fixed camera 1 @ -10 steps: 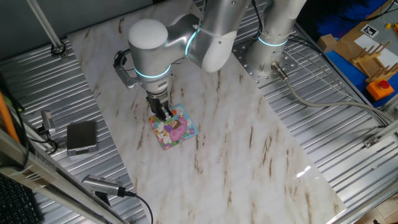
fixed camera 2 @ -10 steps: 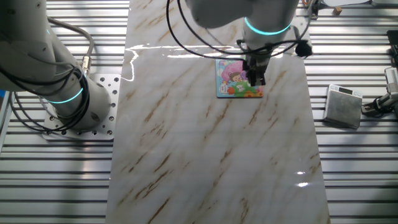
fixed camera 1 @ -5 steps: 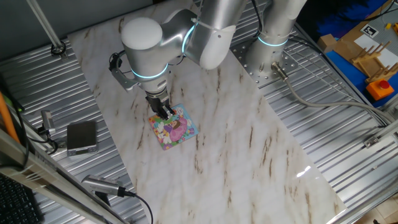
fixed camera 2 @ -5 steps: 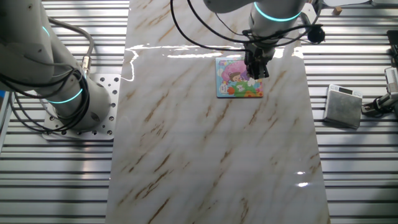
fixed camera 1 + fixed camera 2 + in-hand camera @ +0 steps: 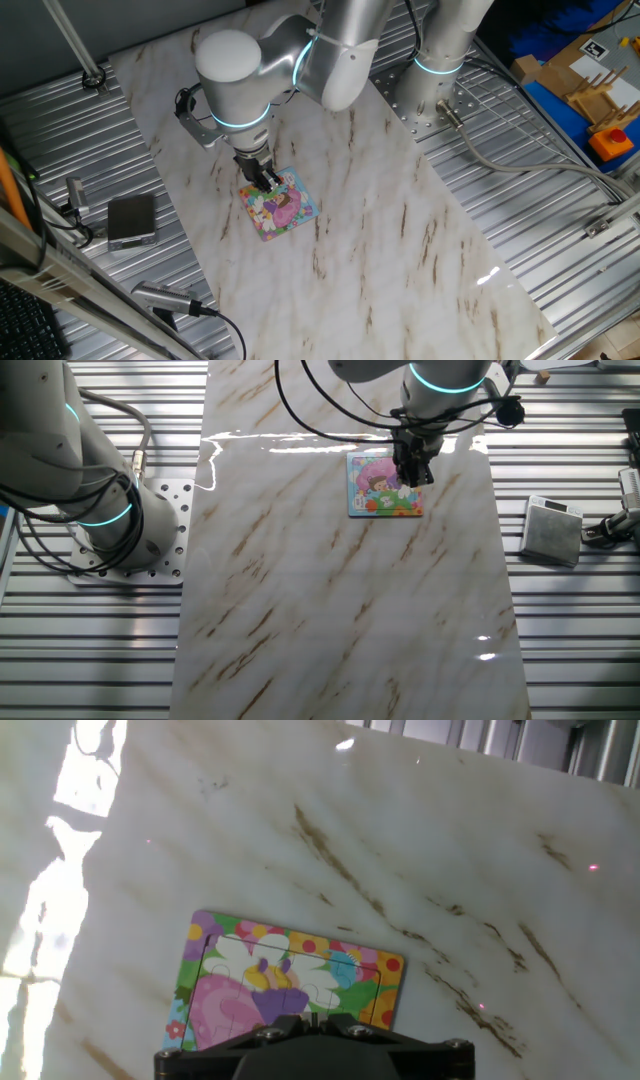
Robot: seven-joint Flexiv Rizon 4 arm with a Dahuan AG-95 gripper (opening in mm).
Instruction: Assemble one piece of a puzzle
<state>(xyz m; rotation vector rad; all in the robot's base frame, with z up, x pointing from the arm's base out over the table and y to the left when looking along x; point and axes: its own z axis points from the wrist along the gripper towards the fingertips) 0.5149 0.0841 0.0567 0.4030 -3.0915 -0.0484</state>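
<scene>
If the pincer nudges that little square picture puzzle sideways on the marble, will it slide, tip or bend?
The puzzle lies flat and thin on the glossy marble table, so it would probably slide rather than tip. Its joints between pieces show in the hand view, so it may flex or pop apart if lifted by one edge. It looks light, so the pincer could easily shift it.

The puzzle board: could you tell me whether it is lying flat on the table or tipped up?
Flat: the puzzle lies picture-up on the marble table, no edge visibly raised.
</scene>
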